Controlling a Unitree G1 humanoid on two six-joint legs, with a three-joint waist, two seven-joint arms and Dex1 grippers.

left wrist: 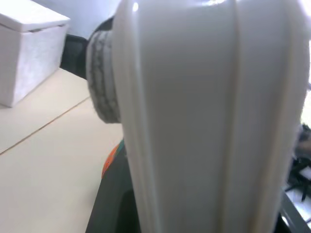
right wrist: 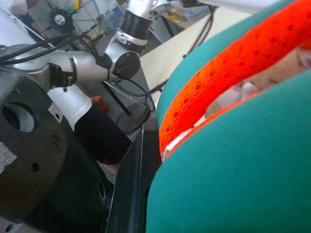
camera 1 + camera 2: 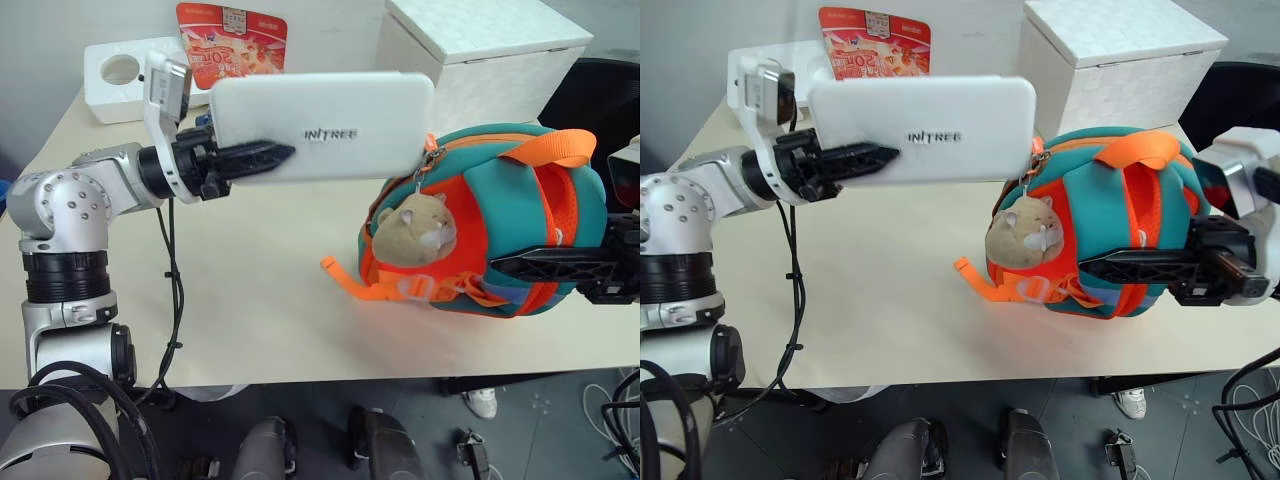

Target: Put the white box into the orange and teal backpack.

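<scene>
L tool clamps white box | long axis level, pointing at backpack | R tool closed

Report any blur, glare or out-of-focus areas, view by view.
Left eye view: evenly lit; the moving white box, its lettering and the left gripper are slightly blurred. Left wrist view: the box, pressed close, is soft, with a small glare spot near its edge. Right wrist view: the backpack is sharp up close, the background softer.

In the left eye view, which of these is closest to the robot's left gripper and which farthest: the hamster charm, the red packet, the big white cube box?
From the left gripper:
1. Red packet, just behind it, by the wall.
2. Hamster charm, on the backpack's near side.
3. Big white cube box, far corner beyond the backpack.
</scene>
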